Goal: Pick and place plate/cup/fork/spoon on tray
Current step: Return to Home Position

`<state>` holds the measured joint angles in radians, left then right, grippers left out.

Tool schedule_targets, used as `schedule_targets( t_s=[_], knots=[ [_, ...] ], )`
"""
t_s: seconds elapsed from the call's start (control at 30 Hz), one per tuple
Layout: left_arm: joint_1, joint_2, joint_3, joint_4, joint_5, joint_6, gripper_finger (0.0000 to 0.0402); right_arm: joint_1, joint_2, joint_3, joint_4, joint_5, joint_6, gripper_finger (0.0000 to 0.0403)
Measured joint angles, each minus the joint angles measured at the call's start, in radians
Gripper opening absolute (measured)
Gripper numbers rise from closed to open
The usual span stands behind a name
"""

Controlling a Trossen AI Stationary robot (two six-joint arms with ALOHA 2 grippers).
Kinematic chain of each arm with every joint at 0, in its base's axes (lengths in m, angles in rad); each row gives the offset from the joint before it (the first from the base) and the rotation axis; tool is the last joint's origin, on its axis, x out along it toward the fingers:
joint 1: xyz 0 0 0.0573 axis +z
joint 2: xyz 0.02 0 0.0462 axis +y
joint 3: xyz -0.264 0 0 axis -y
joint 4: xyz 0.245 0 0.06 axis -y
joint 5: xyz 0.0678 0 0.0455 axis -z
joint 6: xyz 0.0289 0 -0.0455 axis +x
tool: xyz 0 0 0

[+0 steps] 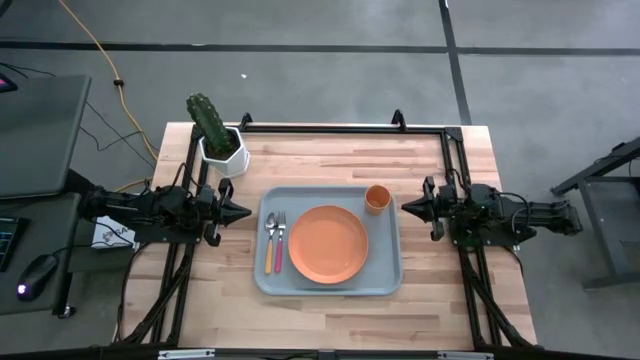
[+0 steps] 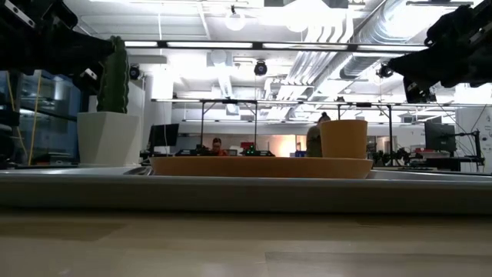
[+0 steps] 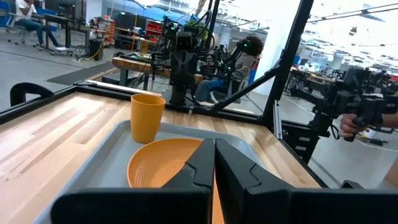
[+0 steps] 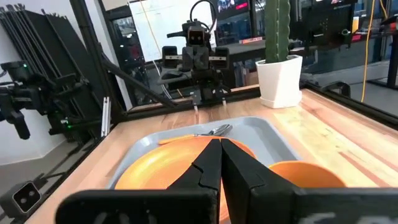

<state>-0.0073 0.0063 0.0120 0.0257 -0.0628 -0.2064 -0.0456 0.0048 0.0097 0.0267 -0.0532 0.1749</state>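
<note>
The pale blue-grey tray [image 1: 385, 262] lies in the middle of the table. On it lie the orange plate [image 1: 328, 244], the orange cup [image 1: 377, 199] upright at its far right corner, and the pink-handled fork [image 1: 281, 243] and yellow-handled spoon [image 1: 269, 243] side by side along its left side. My left gripper [image 1: 245, 211] is shut and empty, level, just left of the tray. My right gripper [image 1: 404, 208] is shut and empty, level, just right of the tray near the cup. The plate [image 3: 163, 163] and cup [image 3: 147, 116] show in the left wrist view.
A white pot with a green cactus [image 1: 221, 143] stands at the table's far left, behind my left arm. A black frame [image 1: 340, 129] runs along the table's far edge. Bare wood lies in front of the tray.
</note>
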Motion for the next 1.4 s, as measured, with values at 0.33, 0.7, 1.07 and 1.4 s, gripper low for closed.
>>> schedule_targets(
  t_s=[0.33,0.7,1.07,1.4],
  knots=[
    [0.000,0.000,0.000,0.000,0.000,0.000,0.0001,0.000,0.001,0.000,-0.006,0.004,-0.014,0.0000],
    [0.000,0.000,0.000,0.000,0.000,0.000,0.0001,0.000,0.002,0.000,-0.006,0.000,0.138,0.0000],
    [0.000,0.000,0.000,0.000,0.000,0.000,0.0000,0.000,0.002,-0.001,-0.006,0.000,0.138,0.0000],
    [0.000,0.000,0.000,0.000,0.000,0.000,0.0001,0.000,0.003,-0.001,-0.006,0.000,0.138,0.0000]
  ],
)
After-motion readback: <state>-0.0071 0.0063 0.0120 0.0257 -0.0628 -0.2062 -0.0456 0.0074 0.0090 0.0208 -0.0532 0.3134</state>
